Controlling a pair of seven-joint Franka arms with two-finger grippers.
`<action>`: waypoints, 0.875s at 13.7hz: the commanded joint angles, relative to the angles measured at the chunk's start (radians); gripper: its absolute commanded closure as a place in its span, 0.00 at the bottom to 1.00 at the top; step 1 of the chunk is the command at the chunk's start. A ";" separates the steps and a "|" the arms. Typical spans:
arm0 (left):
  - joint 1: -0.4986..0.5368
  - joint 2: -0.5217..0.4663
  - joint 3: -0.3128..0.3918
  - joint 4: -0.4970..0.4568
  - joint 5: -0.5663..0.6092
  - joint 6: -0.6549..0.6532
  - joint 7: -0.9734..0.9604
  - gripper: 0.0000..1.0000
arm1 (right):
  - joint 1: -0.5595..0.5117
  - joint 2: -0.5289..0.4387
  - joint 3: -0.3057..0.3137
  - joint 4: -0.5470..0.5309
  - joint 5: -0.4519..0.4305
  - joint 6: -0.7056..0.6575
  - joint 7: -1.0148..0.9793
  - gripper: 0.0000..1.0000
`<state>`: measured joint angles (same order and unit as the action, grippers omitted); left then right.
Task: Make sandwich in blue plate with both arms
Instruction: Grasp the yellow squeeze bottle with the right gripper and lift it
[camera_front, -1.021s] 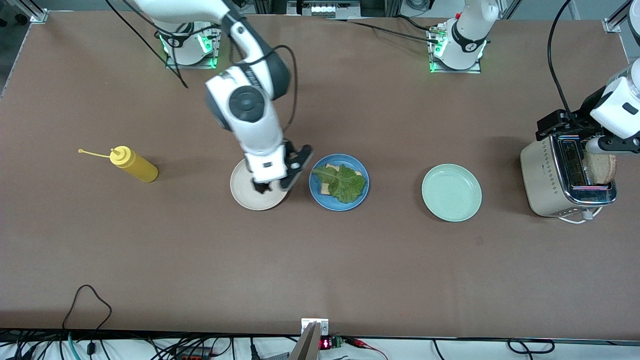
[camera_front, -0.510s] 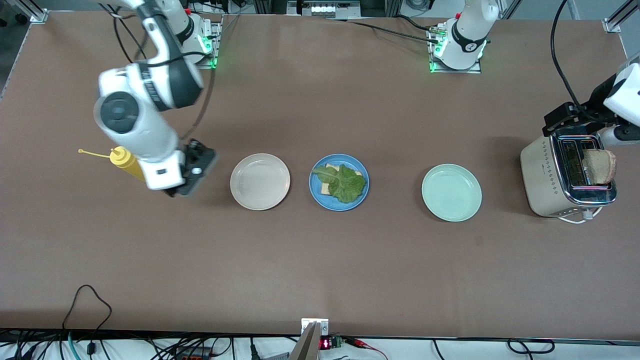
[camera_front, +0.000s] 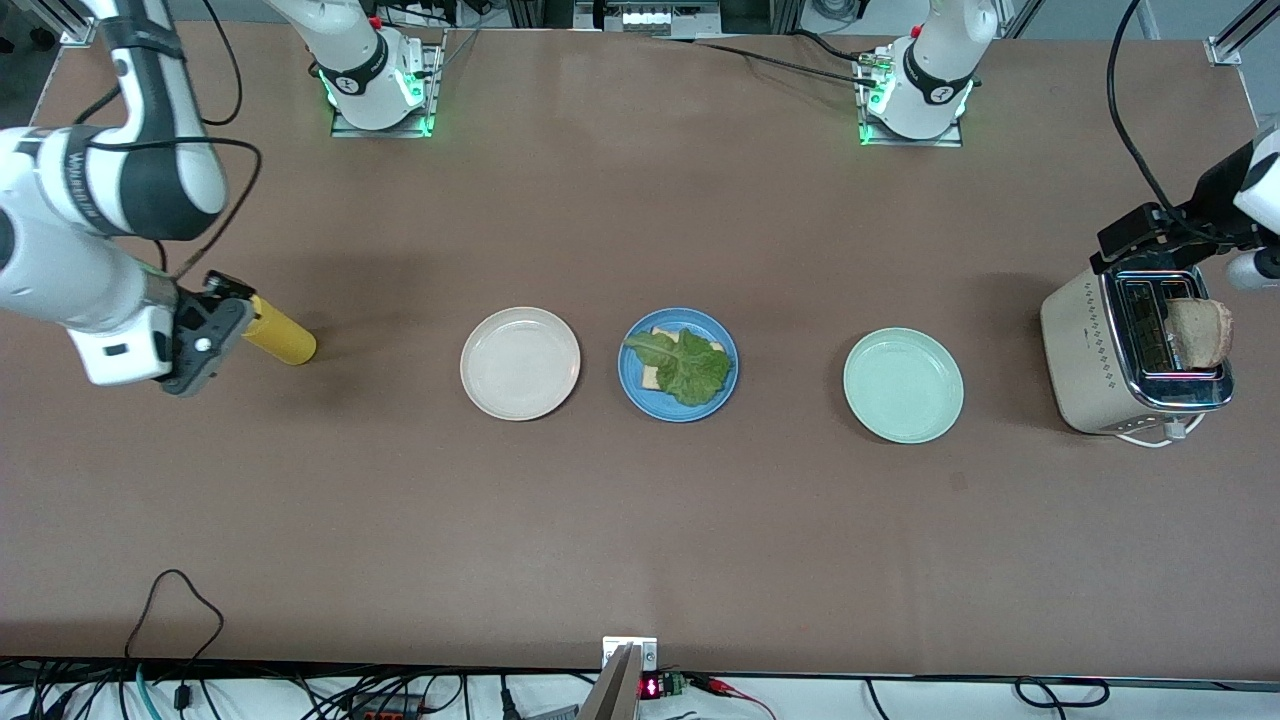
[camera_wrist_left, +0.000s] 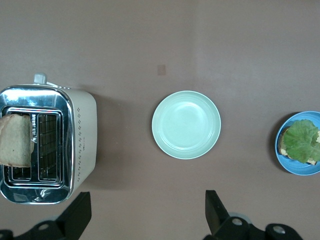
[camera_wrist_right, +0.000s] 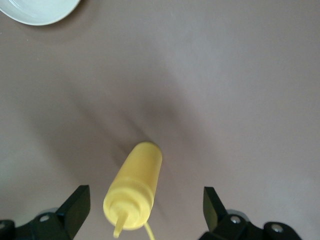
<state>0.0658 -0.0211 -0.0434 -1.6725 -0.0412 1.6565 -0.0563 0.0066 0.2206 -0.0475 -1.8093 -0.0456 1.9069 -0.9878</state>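
Overhead, right hand (camera_front: 195, 345) masks bottle's (camera_wrist_right: 134, 191) cap — wrist view shows it.

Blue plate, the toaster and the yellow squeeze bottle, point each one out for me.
blue plate (camera_front: 630, 385), front view, bare rim beside the lettuce.
toaster (camera_front: 1078, 350), front view, cream side wall.
yellow squeeze bottle (camera_wrist_right: 137, 180), right wrist view, middle of its body.

So it's a big brown bench (camera_front: 640, 520) with three plates in a row across the middle: a cream-white plate (camera_front: 520, 363) toward the right arm's end, the blue plate (camera_front: 678, 365) just beside it, and a mint-green plate (camera_front: 903, 385) toward the left arm's end. A yellow squeeze bottle (camera_front: 280, 337) lies on its side out past the cream plate. A toaster (camera_front: 1135, 350) stands past the green one, and both robot bases are bolted along the edge farthest from the front camera.
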 joint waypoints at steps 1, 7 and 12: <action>0.008 -0.014 -0.018 -0.010 0.023 -0.008 -0.007 0.00 | 0.006 -0.070 -0.055 -0.042 0.033 -0.049 0.133 0.00; 0.000 -0.003 -0.019 0.000 0.021 -0.001 -0.007 0.00 | 0.004 -0.141 -0.186 -0.125 0.105 -0.074 0.592 0.00; 0.000 -0.003 -0.019 -0.001 0.021 -0.001 -0.007 0.00 | -0.016 -0.135 -0.291 -0.165 0.284 -0.159 0.845 0.00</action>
<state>0.0659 -0.0209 -0.0571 -1.6749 -0.0384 1.6557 -0.0573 0.0040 0.1066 -0.3102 -1.9466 0.1721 1.7789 -0.2154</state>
